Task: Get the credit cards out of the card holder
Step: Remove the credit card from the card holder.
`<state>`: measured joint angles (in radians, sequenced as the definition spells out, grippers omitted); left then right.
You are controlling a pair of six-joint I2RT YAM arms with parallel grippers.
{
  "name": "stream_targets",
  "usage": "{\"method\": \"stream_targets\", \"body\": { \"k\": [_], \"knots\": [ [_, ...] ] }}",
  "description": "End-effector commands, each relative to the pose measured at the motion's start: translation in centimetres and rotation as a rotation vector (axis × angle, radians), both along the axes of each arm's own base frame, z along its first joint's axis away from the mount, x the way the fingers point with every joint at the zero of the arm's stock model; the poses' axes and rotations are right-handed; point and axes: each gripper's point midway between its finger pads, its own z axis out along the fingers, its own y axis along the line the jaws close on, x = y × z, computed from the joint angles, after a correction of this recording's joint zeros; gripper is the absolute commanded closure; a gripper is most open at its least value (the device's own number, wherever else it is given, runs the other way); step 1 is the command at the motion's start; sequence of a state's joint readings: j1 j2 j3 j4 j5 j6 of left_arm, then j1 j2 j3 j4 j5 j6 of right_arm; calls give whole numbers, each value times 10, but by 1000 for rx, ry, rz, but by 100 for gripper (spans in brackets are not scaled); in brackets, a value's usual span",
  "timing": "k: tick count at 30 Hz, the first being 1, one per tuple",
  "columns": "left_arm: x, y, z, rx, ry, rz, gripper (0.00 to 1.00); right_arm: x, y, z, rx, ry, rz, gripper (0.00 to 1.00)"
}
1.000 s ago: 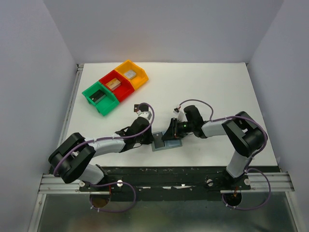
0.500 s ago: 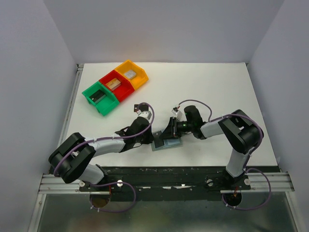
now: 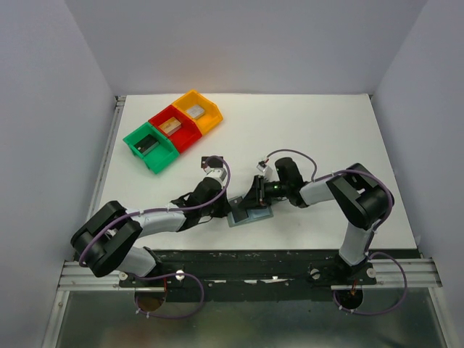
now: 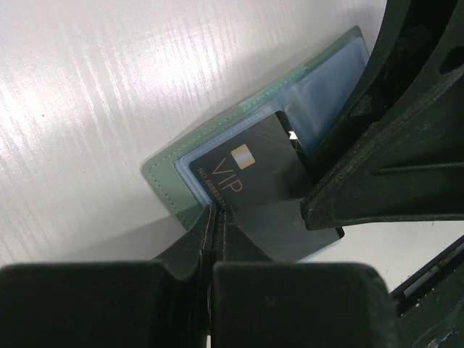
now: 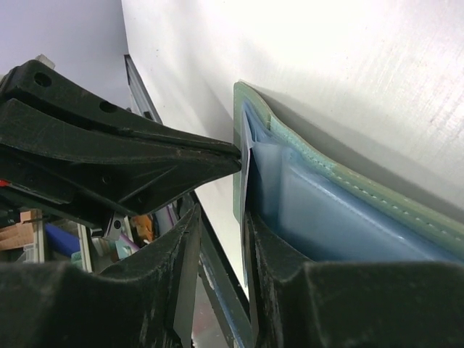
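Pinching the black VIP card [image 4: 254,196] with the left gripper [image 4: 216,210] clamped shut, card lying in the open card holder [image 4: 163,183] on the table [image 3: 304,130]. Straddling the holder's edge with the right gripper [image 5: 221,225]; grip impossible to tell.

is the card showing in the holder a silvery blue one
No, the credit card showing in the card holder is black, with VIP lettering and a small gold chip.

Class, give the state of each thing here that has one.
card holder: lying open.
black VIP card: face up on the holder.
left gripper: jaws shut by the card.
right gripper: jaws open, astride the holder.
green bin: holds a block.
red bin: holds a block.
yellow bin: holds a block.
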<state>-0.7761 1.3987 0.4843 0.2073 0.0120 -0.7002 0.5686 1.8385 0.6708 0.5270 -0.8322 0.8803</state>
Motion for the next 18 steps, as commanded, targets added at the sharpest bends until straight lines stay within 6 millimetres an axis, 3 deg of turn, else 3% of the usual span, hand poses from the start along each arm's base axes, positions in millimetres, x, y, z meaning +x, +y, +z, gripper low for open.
{"method": "stream_targets", "body": {
  "k": [1, 18],
  "knots": [
    [-5, -10, 9, -52, -20, -53, 100, -3, 6, 1, -2, -7, 44, 62],
    [-1, -24, 23, -86, -60, -102, 100, -9, 10, -7, -37, 13, 88, 62]
  ]
}}
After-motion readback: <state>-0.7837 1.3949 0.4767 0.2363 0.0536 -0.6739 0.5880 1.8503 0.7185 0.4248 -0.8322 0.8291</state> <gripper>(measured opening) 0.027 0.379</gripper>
